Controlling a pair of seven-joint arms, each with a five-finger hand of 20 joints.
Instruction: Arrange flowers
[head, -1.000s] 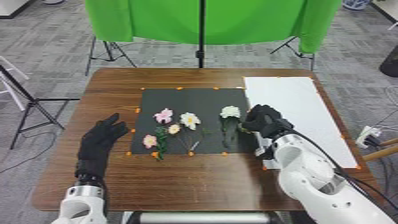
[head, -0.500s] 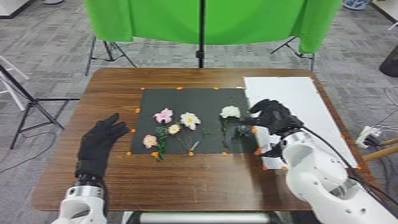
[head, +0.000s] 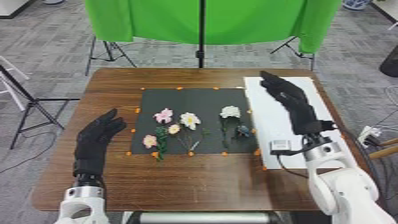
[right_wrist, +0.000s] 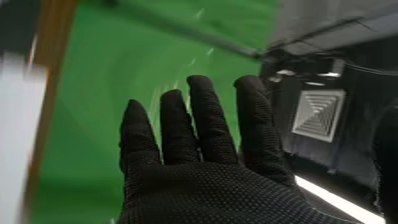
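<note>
R hand (head: 284, 91) flat open, empty, over white sheet (head: 271, 115) — prob. so flowers (head: 189, 120) on blk mat (head: 187, 97) aren't knocked; L hand (head: 96, 134) loosely open, empty.

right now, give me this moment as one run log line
right hand open, empty, over white sheet | left hand open, left of black mat | flowers lying on mat
</note>
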